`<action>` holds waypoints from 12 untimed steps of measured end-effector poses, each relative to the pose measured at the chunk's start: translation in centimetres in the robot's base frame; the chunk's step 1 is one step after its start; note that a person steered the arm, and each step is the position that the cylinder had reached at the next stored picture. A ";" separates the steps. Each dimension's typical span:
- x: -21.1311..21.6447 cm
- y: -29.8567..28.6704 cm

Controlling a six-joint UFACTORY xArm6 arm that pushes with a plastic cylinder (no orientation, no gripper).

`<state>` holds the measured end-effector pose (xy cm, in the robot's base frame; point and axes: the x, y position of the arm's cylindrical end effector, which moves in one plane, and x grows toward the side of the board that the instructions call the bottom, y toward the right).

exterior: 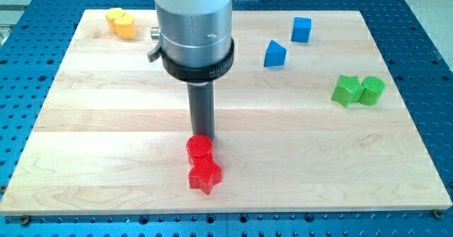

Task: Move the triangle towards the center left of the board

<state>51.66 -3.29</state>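
The blue triangle (274, 54) is a small wedge standing upright, its peak toward the view's top, at the tabletop's (106, 110) upper right of centre, just beside the blue cube (301, 30). My tip (202, 136), a bare rod without a hand, touches the red cylinder (199, 148), well apart from the triangle.

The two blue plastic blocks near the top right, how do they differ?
The blue triangular block has a sloped top and sits lower and further to the view's left; the blue cube is flat-topped and nearer the board's top edge. Both are the same blue, standing apart on the wooden board, far from my tip.
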 end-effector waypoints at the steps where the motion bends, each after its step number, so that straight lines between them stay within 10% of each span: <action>1: -2.0 0.3; 4: -4.7 6.6; 7: -19.9 21.0; 10: -14.3 2.9; 12: -10.9 6.2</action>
<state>40.80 2.92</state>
